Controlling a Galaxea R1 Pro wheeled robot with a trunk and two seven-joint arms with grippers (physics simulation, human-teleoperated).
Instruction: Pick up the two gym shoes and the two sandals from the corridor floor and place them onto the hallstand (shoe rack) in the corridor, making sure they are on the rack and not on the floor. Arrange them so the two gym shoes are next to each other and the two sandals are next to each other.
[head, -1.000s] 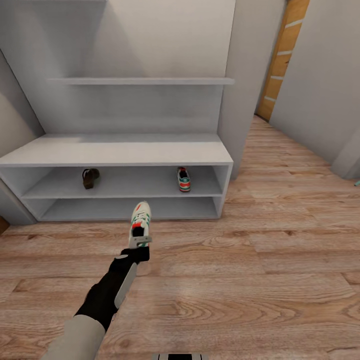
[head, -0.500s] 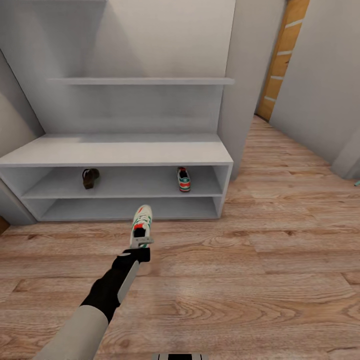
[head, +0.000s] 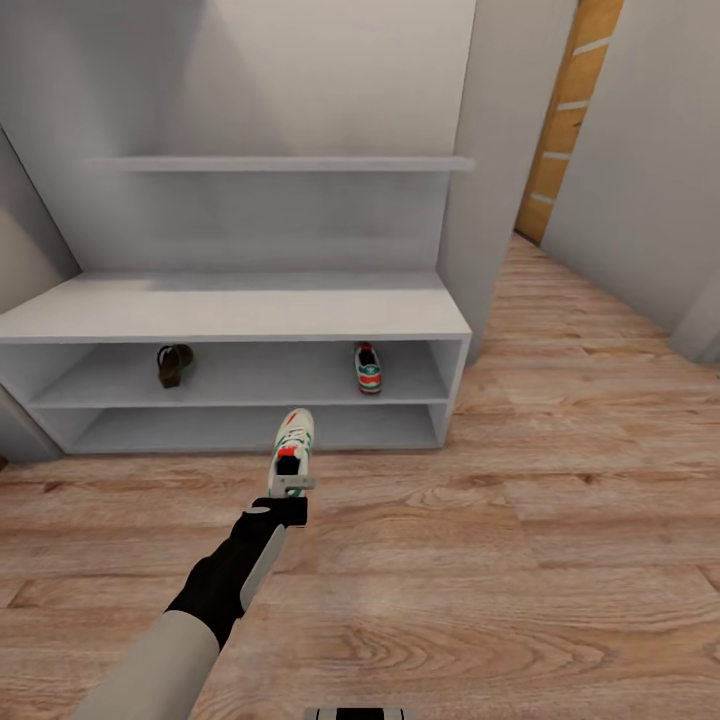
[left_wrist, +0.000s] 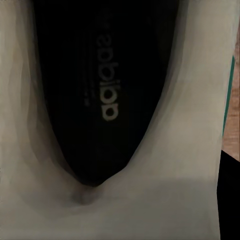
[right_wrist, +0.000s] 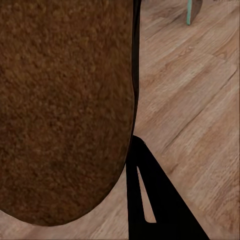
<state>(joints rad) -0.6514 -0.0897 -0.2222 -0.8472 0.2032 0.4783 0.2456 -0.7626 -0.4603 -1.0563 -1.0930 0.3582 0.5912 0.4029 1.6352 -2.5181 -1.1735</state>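
The only readable writing is in the left wrist view: pale "adidas" lettering printed on the dark insole of the gym shoe, seen right up close with its white lining around it.

In the head view the left hand is clamped on the heel of that white sneaker, green stripes and a red-orange tab showing, toe pointing toward the hallstand. It's held above the corridor floor, just in front of the lower shelf opening.

The hallstand's upper open shelf has two things in it: a dark brown sandal toward the left end and the other gym shoe toward the right end, well apart from each other. The lower shelf and the flat top look bare. One wall shelf sits above.

The right wrist view has a big brown fuzzy-textured surface, looks like the other sandal, pressed against a dark finger of the right hand over the wood planks. The grip looks closed on it.
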